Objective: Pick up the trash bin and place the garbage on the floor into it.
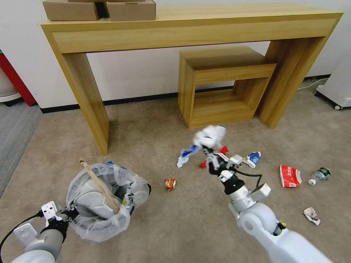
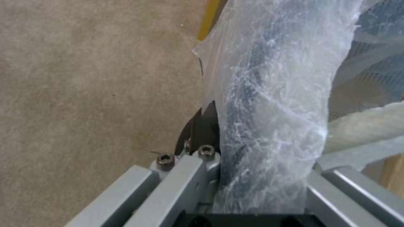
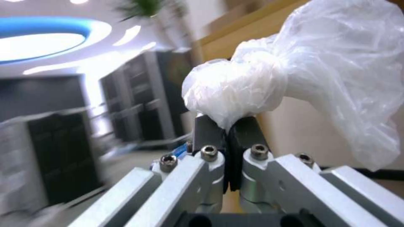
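Right gripper (image 3: 227,126) pinches white plastic wad (image 3: 235,91); left gripper (image 2: 252,176) grips trash bin (image 1: 106,197) rim.

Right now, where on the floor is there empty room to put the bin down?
Carpet bare but for a small crushed can lies between the bin, held by the left gripper, and the right arm. The right gripper holds a white wad. It is mostly bare past the red wrapper and bottle.

Looks like an office or showroom interior: beige-tan short-pile carpet (image 1: 153,120) meeting grey carpet (image 1: 14,135) at the left, white wall with black skirting (image 1: 139,98), a long light-wood console table (image 1: 193,25) carrying brown cardboard boxes (image 1: 98,10), a smaller matching wooden stand (image 1: 219,84) beneath. Dark cabinets (image 3: 139,104), a potted plant (image 3: 147,9) and ring-shaped ceiling lights (image 3: 46,37) in the right wrist view.
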Robot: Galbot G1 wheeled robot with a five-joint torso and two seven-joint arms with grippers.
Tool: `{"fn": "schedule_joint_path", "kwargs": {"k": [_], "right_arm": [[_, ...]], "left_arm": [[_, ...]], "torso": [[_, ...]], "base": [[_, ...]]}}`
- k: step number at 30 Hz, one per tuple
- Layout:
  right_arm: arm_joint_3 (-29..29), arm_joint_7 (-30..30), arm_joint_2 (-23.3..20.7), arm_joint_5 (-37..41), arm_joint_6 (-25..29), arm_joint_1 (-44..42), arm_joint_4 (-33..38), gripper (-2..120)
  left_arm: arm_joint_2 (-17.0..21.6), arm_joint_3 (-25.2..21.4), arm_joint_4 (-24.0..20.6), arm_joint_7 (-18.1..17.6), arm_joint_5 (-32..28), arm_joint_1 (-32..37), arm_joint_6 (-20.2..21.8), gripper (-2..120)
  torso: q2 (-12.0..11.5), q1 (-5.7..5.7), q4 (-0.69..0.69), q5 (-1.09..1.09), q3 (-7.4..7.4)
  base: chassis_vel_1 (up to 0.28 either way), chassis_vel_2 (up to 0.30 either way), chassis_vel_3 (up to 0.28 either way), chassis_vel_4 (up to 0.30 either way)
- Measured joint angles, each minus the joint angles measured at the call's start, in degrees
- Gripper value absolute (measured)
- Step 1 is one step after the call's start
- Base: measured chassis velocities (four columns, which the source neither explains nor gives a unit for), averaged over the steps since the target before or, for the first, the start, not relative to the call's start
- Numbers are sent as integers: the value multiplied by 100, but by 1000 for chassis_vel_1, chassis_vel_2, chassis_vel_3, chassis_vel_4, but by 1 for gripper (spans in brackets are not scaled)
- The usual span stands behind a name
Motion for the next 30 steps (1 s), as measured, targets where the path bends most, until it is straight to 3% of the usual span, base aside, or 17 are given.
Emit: {"fn": "schedule_joint_path", "kwargs": {"k": [1,2,5,6,9,13,15,22,30], "right_arm": [[-371,162,-232,146,-135,327,199,0],[-371,162,-232,146,-135,327,199,0],[-1724,1069,-575,787,-678,1731,781,0],[-1724,1069,-575,787,-678,1731,781,0],[-2947,1958,-288,1479,-1134,2941,1061,0],[-3595,2578,158,1840,-1408,3692,1107,0],[-4126,3224,624,2211,-1698,4293,1038,0],[-4796,4219,1308,2538,-2262,4616,692,0],[-5162,4761,2153,2592,-2576,4574,246,0]], "left_arm": [[-8,8,-47,-10,0,2,17,0],[-8,8,-47,-10,0,2,17,0],[-59,24,-162,-28,3,1,59,0],[-59,24,-162,-28,3,1,59,0],[-143,11,-264,-37,24,50,71,0],[-224,-42,-361,-38,48,145,70,0],[-320,-106,-460,-36,85,251,52,0],[-427,-143,-545,-29,119,305,28,0],[-531,-160,-582,-22,139,322,19,0]], "torso": [[0,0,1,-3,0],[0,0,1,-3,0],[0,0,0,-3,0],[0,0,0,-3,0],[0,0,1,-2,0],[0,0,0,-2,0],[0,0,3,-4,0],[0,0,0,-3,0],[0,0,0,-3,0]], "base": [[0,0,0,0],[0,0,0,0],[0,0,0,0],[0,0,0,0],[0,0,0,0],[0,0,0,0],[0,0,0,0],[0,0,0,0],[0,0,0,0]]}}
